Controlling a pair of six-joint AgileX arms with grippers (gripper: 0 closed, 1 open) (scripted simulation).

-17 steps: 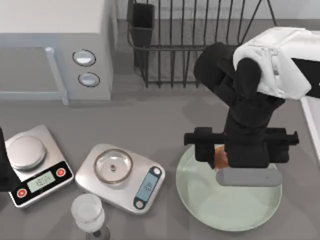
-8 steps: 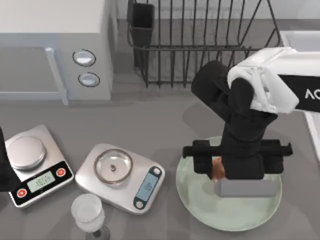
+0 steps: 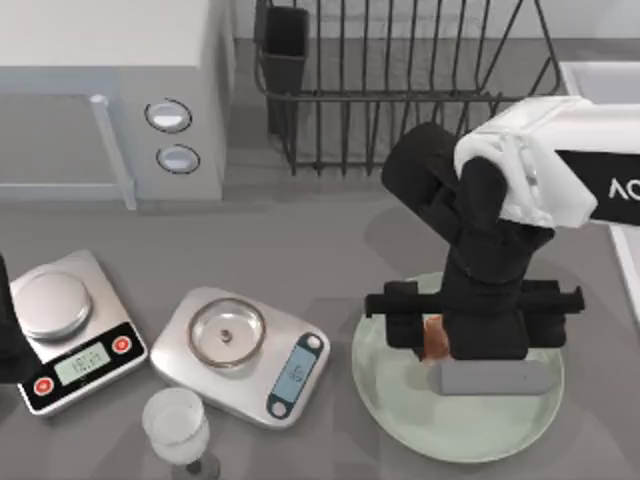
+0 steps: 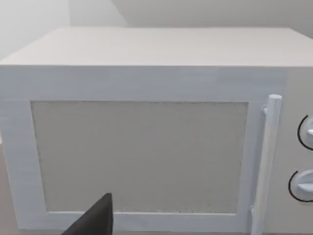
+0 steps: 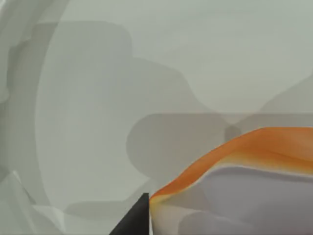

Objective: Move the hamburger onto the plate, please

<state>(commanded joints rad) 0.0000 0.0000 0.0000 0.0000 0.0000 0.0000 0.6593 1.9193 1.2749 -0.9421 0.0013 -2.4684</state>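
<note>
One burger (image 3: 436,336) hangs in my right end effector (image 3: 440,340), closed on it low over the plate (image 3: 400,410), ready for release; my left arm idles at the counter's left edge.

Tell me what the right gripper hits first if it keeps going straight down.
Most likely the large pale mint-green plate: the right gripper, pointing down with the small orange-brown hamburger, sits directly above it. The remaining gap is unclear.
</note>
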